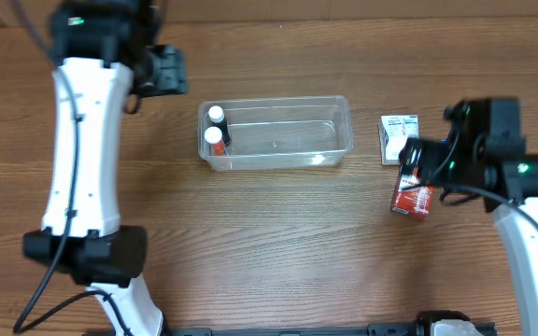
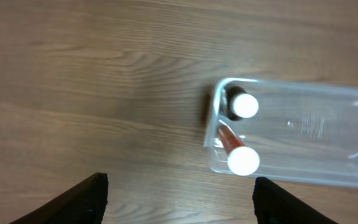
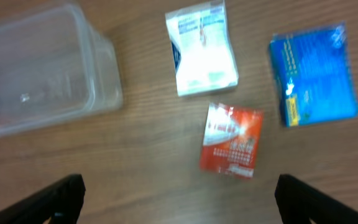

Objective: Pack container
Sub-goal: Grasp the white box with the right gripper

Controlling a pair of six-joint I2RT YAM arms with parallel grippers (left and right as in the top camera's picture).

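Note:
The clear plastic container lies at the table's middle. Two white-capped bottles stand in its left end. A white box and a red box lie right of it. My left gripper is open and empty, up and left of the container. In the left wrist view its fingers frame bare wood, with the container and bottle caps ahead. My right gripper is open above the wood, short of the red box.
The right wrist view also shows the white box, a blue box to the right and the container's end at the left. In the overhead view the right arm hides the blue box.

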